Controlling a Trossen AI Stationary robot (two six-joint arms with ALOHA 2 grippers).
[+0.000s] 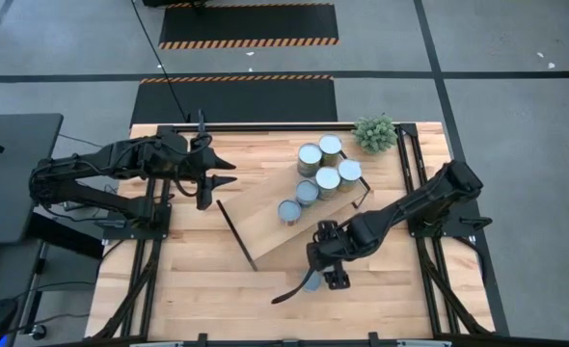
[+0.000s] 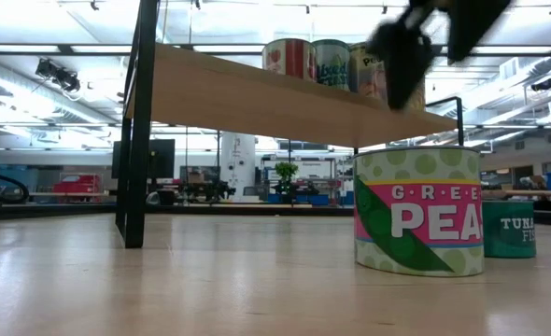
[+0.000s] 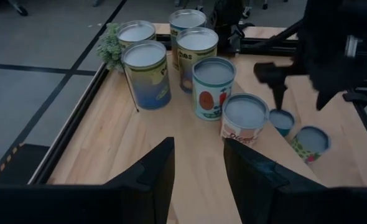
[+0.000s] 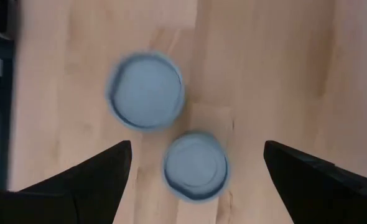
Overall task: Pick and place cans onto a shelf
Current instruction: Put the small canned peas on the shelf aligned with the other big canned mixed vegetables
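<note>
The light-wood shelf [image 1: 265,220] stands slantwise mid-table on black end rails, its plank raised above the tabletop in the low view [image 2: 257,93]. Several cans [image 1: 328,179] stand upright on its right half and also show in the left wrist view [image 3: 214,87]. A green-pea can [image 2: 416,210] and a low teal tuna can [image 2: 509,229] stand on the tabletop in front of the shelf. My right gripper [image 4: 197,148] hovers open above them, their two bluish tops [image 4: 146,90] [image 4: 196,165] below its fingers. My left gripper [image 3: 199,149] is mostly shut and empty over the shelf's left end.
A small green plant [image 1: 375,132] stands at the table's far right corner. Black frame bars run along the table's left and right sides [image 1: 415,164]. Bare tabletop lies left of and in front of the shelf [image 1: 198,280].
</note>
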